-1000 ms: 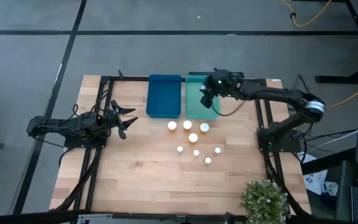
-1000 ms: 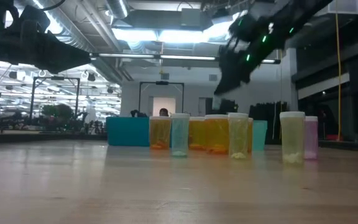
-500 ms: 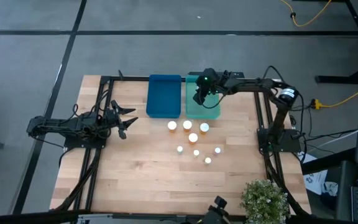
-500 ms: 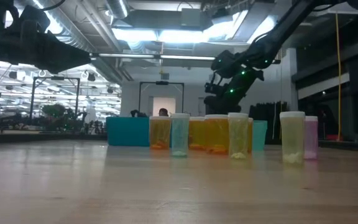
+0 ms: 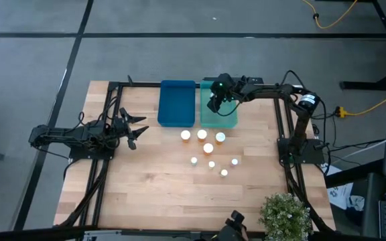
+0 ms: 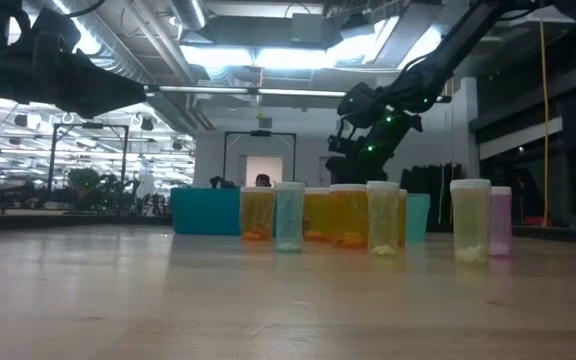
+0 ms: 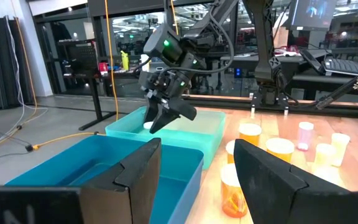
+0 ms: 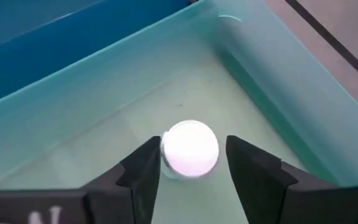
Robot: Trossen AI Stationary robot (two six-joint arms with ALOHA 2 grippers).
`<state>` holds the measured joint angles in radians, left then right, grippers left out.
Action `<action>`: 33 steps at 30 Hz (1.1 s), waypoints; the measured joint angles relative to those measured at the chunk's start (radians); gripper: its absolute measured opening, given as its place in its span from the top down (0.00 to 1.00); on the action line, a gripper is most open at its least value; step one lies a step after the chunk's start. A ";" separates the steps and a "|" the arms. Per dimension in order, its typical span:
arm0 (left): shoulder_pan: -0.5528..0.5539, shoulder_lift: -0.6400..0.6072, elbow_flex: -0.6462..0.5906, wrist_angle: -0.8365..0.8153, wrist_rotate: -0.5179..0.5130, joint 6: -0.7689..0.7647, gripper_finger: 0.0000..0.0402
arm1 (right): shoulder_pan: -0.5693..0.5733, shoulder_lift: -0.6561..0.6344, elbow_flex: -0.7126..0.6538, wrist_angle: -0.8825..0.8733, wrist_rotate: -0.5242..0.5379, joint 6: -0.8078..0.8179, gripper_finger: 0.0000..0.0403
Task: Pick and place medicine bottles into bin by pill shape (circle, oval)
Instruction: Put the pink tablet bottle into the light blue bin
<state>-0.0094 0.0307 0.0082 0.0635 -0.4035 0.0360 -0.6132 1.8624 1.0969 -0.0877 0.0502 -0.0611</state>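
Right tool point(image 5: 214, 106): hangs inside the teal bin point(image 5: 228, 120), fingers spread to either side of a white-capped bottle point(image 8: 189, 149) without touching it; that gap reads as a release, the drop made low so the bottle lands gently.
Delivered bottle: stands on the teal bin's floor, cap up, directly under the open fingers.
Blue bin point(image 5: 177, 104): sits beside the teal one with a narrow gap between, so the two pill shapes get neighbouring targets; no bottle shows in it.
Remaining bottles point(image 5: 208, 148): eight white caps clustered on the counter point(image 5: 146, 194) just in front of the bins, upright and spaced apart, which leaves room for fingers around each.
Left tool point(image 5: 134, 130): parked open over the counter's left side, holding nothing, well apart from the cluster; probably waiting.
Progress: one bottle binned, most sorting apparently ahead.
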 joint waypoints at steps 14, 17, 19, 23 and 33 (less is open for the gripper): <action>0.000 0.000 0.000 0.000 0.000 0.000 0.52 | 0.108 -0.315 0.002 -0.322 -0.120 0.046 0.54; 0.000 0.000 0.000 0.000 0.000 0.000 0.52 | 0.183 -0.413 0.001 -0.461 -0.170 0.072 0.54; 0.000 0.000 0.000 0.000 0.000 0.000 0.52 | 0.241 -0.480 -0.021 -0.527 -0.177 0.082 0.54; 0.000 0.000 0.000 0.000 0.000 0.000 0.52 | 0.360 -0.605 -0.106 -0.622 -0.177 0.117 0.54; 0.000 0.000 0.000 0.000 0.000 0.000 0.52 | 0.663 -0.864 -0.472 -0.602 -0.177 0.482 0.54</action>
<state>-0.0097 0.0307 0.0083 0.0635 -0.4034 0.0364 0.0498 0.9989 0.6246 -0.6892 -0.1267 0.4209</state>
